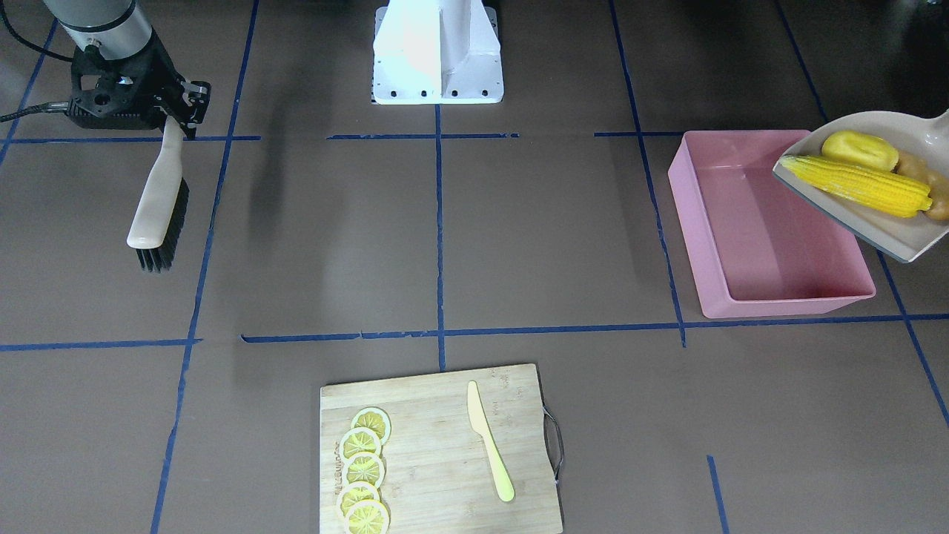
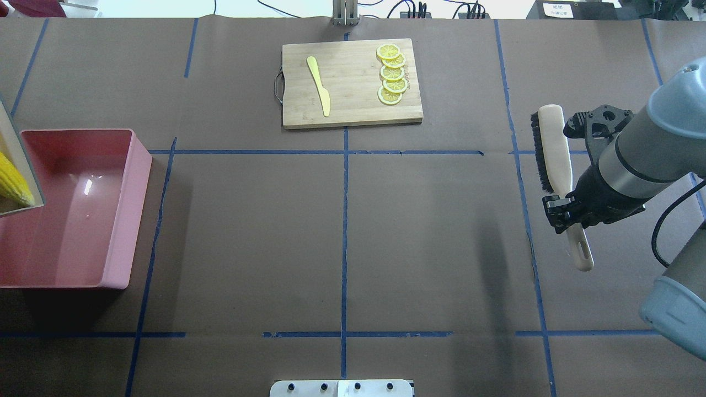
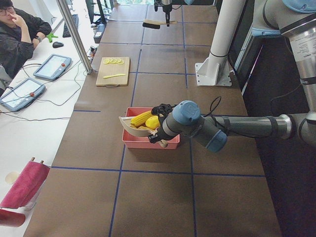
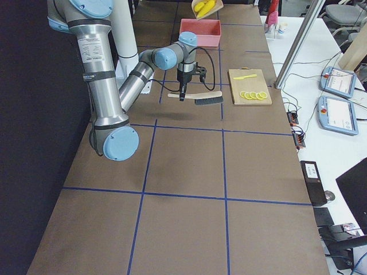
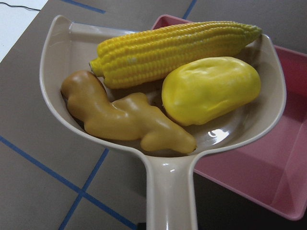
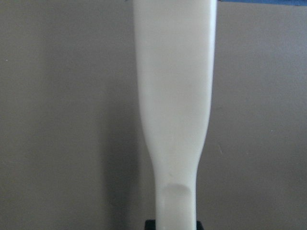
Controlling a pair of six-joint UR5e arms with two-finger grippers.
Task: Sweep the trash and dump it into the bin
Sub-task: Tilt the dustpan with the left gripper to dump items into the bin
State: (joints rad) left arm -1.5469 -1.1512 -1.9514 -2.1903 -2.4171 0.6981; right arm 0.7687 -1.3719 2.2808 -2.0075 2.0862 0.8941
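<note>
A brown tabletop (image 1: 519, 245) marked with blue tape lines is seen. At the right of the front view, a pink bin (image 1: 704, 245) is set on it. A wooden board (image 1: 437, 415) is placed at the bottom middle. A beige dustpan (image 1: 886, 226) is held up, tilted, over the bin's upper right corner. Its handle is met by the left end effector (image 3: 160, 140), which is closed on it. At the upper left, a brush (image 1: 159, 200) is gripped by its handle in the closed right end effector (image 2: 569, 212). The corn (image 1: 856, 185), the ginger (image 5: 120, 115) and the yellow fruit (image 1: 860, 150) are found lying together in the dustpan. A knife (image 1: 489, 445) and lemon slices (image 1: 363, 467) are laid on the board.
</note>
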